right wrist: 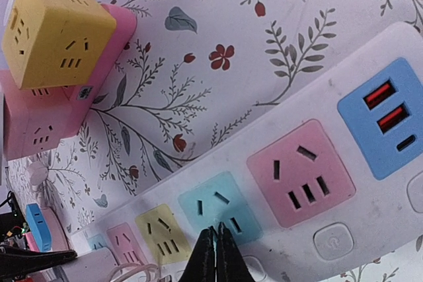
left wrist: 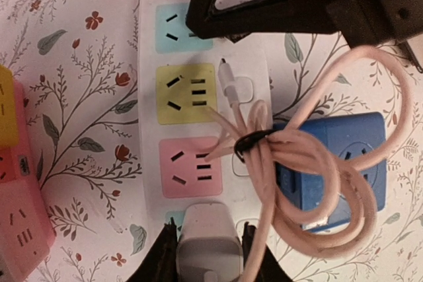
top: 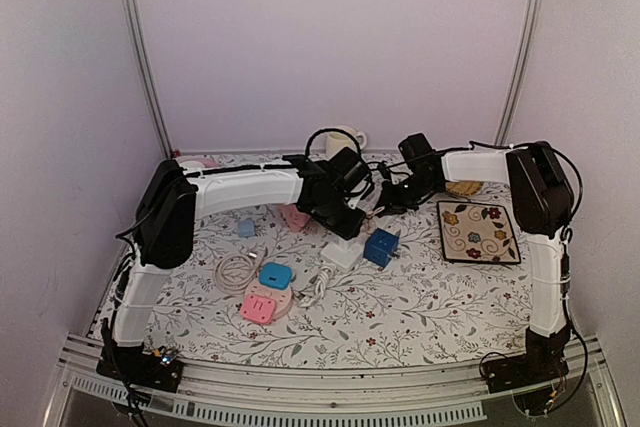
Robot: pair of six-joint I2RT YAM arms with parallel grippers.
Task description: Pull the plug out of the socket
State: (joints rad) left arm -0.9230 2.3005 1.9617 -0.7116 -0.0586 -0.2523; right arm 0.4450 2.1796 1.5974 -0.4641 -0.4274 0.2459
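light: dim, pinkish cast | shadows: soft | focus: wrist views sharp, overhead slightly soft

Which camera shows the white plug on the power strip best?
The left wrist view: the white plug sits close up between the fingers of the left gripper, on the power strip. In the top external view the arms hide it; the right wrist view shows mainly the strip's sockets.

No words, brands or numbers can be read anywhere; the only sign is a power symbol on a white button (right wrist: 334,241) of the strip (right wrist: 390,216).
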